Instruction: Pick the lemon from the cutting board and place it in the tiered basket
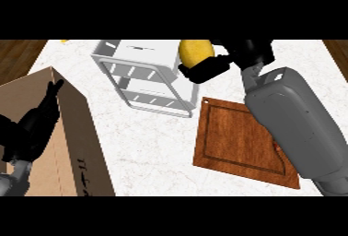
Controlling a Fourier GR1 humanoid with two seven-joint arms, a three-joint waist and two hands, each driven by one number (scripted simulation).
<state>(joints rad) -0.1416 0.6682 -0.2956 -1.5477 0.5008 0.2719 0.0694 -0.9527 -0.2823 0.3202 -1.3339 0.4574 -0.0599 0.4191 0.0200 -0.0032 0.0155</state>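
lemon (194, 50) is in the air, so the pick looks done and only the drop is left. the left hand (31, 126) rests open, fingers up, over a cardboard box (75, 138); the marks on the box's side can't be read. left of the right hand (212, 68) stands the tiered basket (139, 73). that hand's fingers curl round the lemon, just beside the basket's rim. below the hand lies the cutting board (234, 138).

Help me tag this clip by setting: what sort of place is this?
Most likely a kitchen counter: a pale stone-look worktop carries a wooden cutting board and a white tiered basket, and the right robot hand holds a lemon.
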